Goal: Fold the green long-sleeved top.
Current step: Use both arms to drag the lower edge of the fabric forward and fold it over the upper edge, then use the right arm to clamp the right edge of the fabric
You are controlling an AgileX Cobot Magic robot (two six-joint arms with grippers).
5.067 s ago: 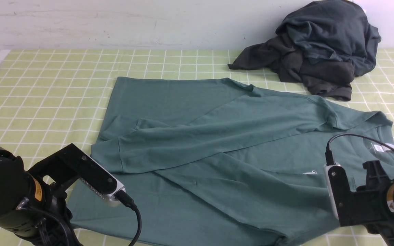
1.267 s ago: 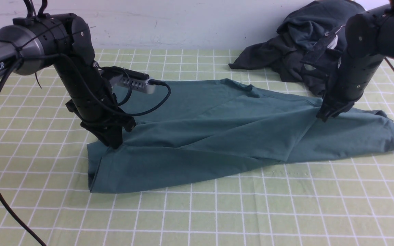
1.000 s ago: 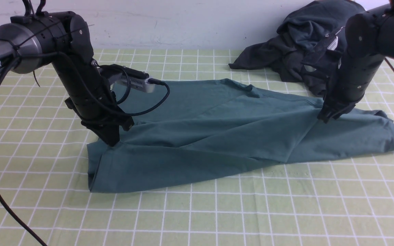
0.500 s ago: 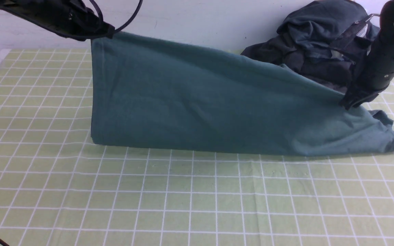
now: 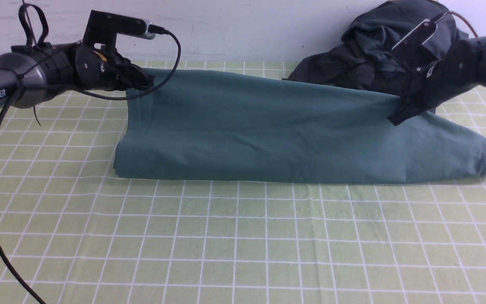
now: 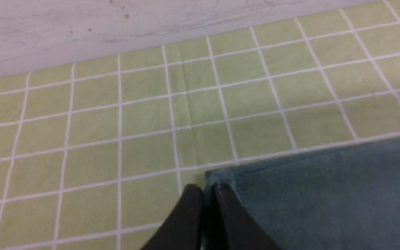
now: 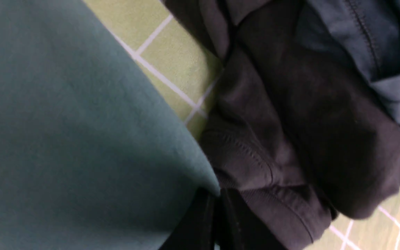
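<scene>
The green long-sleeved top [image 5: 268, 131] lies as a long band across the checked cloth, its near edge a rounded fold. Its far edge is held a little above the table at both ends. My left gripper [image 5: 144, 80] is shut on the far left corner. In the left wrist view that gripper [image 6: 205, 189] pinches the hemmed corner of the top [image 6: 325, 194] between two dark fingers [image 6: 189, 208]. My right gripper [image 5: 395, 117] is shut on the far right edge. Its wrist view shows the gripper [image 7: 216, 196] pinching the top's edge [image 7: 64, 121].
A heap of dark charcoal and slate-grey garments [image 5: 395, 55] lies at the back right, right behind my right gripper, and fills much of the right wrist view [image 7: 307, 114]. The pale wall [image 5: 243, 25] runs along the back. The checked tablecloth [image 5: 243, 245] stretches in front.
My left gripper has come down and moved forward with the top's corner, so the raised cloth has sunk lower. My right gripper has shifted back slightly, still gripping the edge.
</scene>
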